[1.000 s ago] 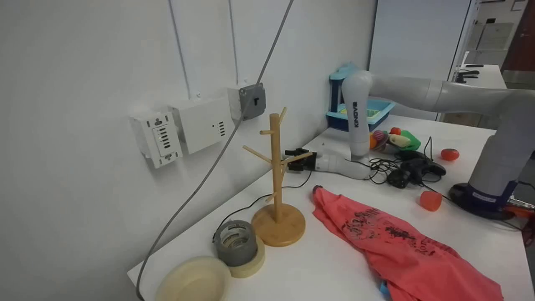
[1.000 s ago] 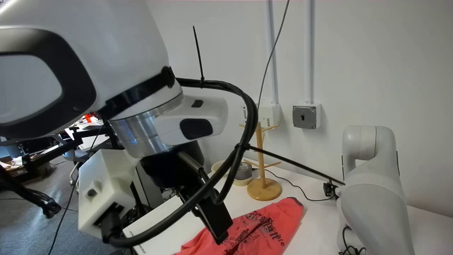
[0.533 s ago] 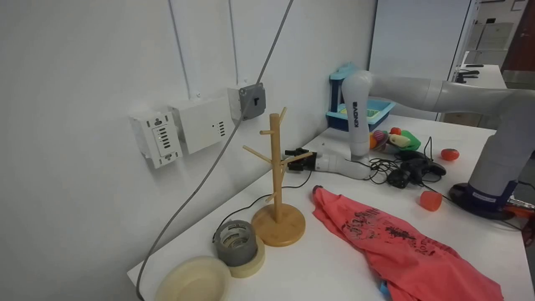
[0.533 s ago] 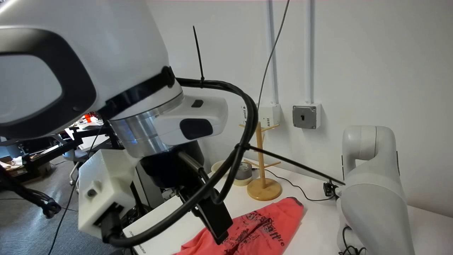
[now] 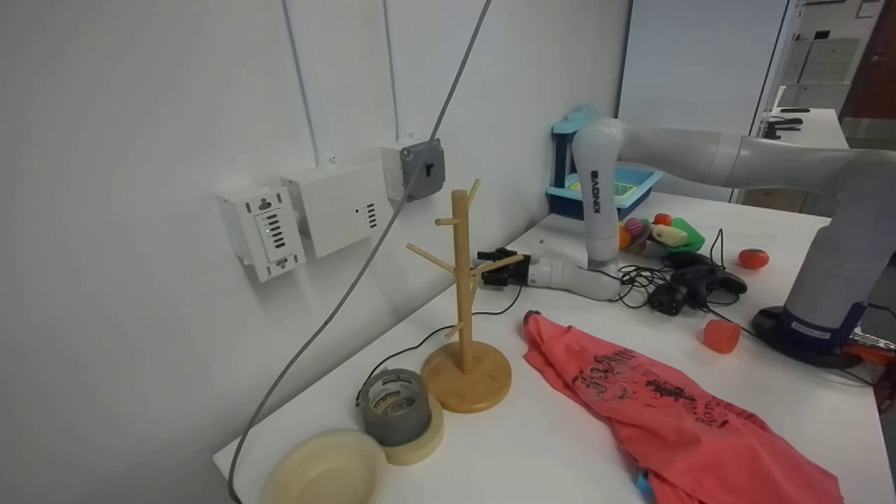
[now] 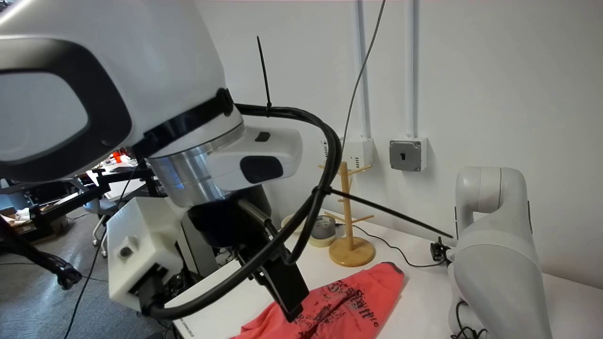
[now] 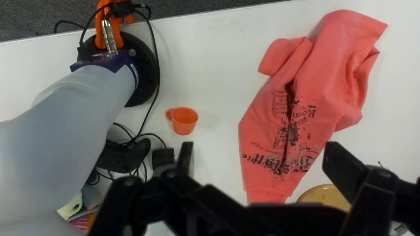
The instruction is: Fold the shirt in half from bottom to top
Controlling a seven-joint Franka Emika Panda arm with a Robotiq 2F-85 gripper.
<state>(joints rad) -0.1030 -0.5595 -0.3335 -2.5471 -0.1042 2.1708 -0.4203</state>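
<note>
Coral-red shirt (image 7: 305, 101) on table (image 7: 213, 65), claw (image 7: 258, 152) agape

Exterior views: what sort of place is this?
Probably a robotics lab: a Kinova arm stands on the table, what looks like a gamepad lies nearby, and a switch box is on the wall.

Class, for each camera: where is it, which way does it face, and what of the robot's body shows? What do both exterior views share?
Wrist view: on the wrist, looking down at the table and shirt; the open gripper shows along the bottom.
An exterior view: near a table end, facing along the wall towards the KINOVA arm; none of the robot's body shows.
An exterior view: close beside the robot's arm, facing past it to the wall; arm and gripper show.
Shared: shirt, mug stand, grey tape.
</note>
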